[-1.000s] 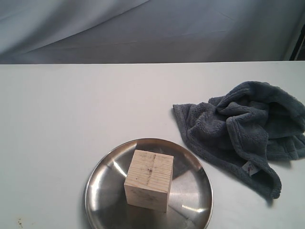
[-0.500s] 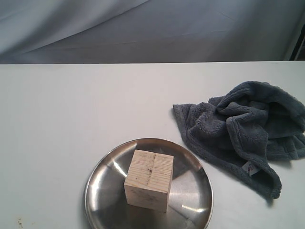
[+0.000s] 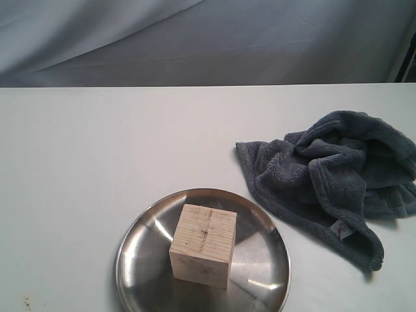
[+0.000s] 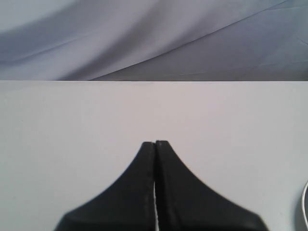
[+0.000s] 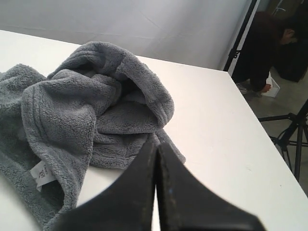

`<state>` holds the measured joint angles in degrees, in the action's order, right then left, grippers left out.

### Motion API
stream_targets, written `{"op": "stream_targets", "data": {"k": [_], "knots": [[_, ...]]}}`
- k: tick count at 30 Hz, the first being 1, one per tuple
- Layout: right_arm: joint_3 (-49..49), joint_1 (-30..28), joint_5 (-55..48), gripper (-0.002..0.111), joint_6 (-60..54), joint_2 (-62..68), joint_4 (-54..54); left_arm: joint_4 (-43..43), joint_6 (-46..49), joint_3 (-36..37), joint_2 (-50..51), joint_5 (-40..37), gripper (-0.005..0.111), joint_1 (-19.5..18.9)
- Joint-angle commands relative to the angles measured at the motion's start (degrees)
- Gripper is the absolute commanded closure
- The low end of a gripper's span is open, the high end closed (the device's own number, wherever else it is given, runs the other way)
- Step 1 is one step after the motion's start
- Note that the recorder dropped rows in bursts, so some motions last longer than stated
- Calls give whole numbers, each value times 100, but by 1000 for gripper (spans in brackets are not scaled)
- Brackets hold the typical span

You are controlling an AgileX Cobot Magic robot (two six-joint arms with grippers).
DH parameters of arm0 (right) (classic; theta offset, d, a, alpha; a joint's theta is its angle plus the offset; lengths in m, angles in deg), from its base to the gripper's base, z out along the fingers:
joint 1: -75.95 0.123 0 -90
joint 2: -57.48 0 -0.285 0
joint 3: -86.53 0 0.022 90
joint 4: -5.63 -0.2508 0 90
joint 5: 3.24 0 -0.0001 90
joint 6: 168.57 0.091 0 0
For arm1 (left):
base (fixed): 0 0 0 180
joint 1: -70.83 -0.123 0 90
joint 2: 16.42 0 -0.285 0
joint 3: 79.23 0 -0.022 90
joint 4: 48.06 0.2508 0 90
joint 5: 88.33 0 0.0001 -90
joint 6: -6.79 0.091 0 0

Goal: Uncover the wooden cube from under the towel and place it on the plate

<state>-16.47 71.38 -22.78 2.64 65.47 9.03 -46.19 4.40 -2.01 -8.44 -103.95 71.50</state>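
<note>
Wooden cube [image 3: 203, 245] shown resting upright near the middle of the steel plate [image 3: 140, 260], fully uncovered. The grey towel [image 3: 331, 175] is seen crumpled on the bench [image 3: 97, 149], just beside the plate's right rim. Nothing is found shifted over the last second, so the task is judged complete. Left hand [image 4: 155, 143] and right hand [image 5: 156, 144] are pressed fully together, nothing held, neither at the plate.

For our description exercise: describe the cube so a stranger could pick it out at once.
On the white table lies a round steel plate. The cube stands on it, left of the crumpled grey towel. It alone is pale, square-edged wood with a dark line on top.
</note>
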Motion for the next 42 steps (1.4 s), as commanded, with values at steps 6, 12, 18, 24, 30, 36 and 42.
{"op": "stream_targets", "data": {"k": [6, 12, 18, 24, 30, 36, 42], "knots": [[21, 21, -14, 108, 59, -20, -340, 11, -3, 0, -19, 62, 107, 27], [21, 21, -3, 108, 176, -20, -557, 11, -3, 0, -19, 62, 107, 27], [21, 21, -3, 108, 258, -20, -595, 11, -3, 0, -19, 62, 107, 27], [21, 94, -3, 108, 259, -20, -595, 11, -3, 0, -19, 62, 107, 27], [21, 476, -3, 108, 236, -20, -595, 11, -3, 0, -19, 62, 107, 27], [21, 529, -3, 108, 236, -20, -595, 11, -3, 0, -19, 62, 107, 27], [21, 529, -3, 108, 236, -20, -595, 11, -3, 0, -19, 62, 107, 27]]}}
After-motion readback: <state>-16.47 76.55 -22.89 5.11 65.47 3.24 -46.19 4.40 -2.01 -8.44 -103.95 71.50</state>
